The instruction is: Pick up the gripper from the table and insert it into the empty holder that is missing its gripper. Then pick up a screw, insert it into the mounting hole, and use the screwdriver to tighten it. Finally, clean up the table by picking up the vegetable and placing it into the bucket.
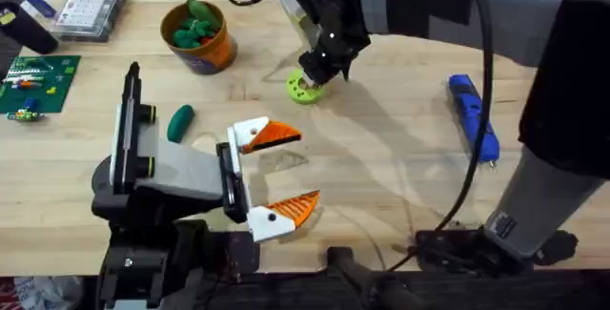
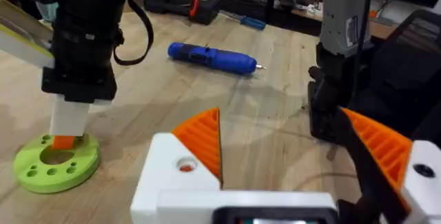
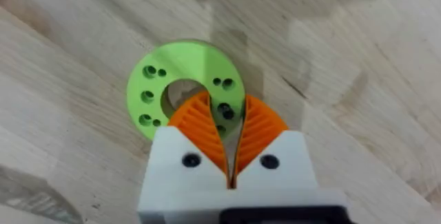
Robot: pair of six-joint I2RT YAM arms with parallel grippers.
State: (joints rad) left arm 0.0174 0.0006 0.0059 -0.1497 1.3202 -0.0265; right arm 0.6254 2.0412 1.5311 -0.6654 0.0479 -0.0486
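right gripper (image 3: 231,131) pinching shut over green ring (image 3: 185,89), rim between its fingers; ring sliding if you're pressing off-centre. left gripper (image 1: 276,172) idling open, your fingers near vegetable (image 1: 180,122).

No text, number or brand could be read anywhere. The bucket (image 1: 201,38) at the upper left of the overhead frame carried a blue label on its side — its lettering was too small to make out. The screwdriver (image 1: 474,115) at the right bore dark markings — equally illegible.
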